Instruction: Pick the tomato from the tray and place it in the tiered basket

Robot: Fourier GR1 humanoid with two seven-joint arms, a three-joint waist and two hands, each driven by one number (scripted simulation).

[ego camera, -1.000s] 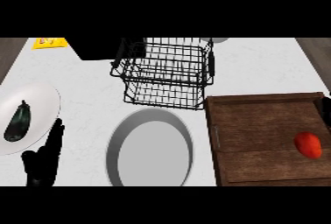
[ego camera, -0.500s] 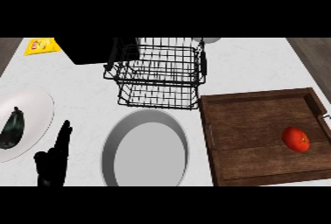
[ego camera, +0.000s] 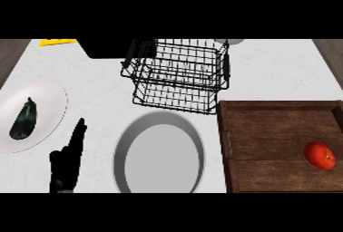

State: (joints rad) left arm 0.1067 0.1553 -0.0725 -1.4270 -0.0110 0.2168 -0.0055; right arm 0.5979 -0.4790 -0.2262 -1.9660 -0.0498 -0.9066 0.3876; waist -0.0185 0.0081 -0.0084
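The tomato sits in the wooden tray at the lower right. The wire basket stands at the top middle. The left hand, lower left, has straight fingers held together.

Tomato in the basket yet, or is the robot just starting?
Just starting, it seems. Nothing looks done: the tomato lies on the wooden tray, untouched. The tiered basket holds nothing that I can see. The left hand rests open at the lower left, fingers up, between the eggplant's plate and the grey plate. The right hand is out of view. Grasping, carrying and placing are all left.
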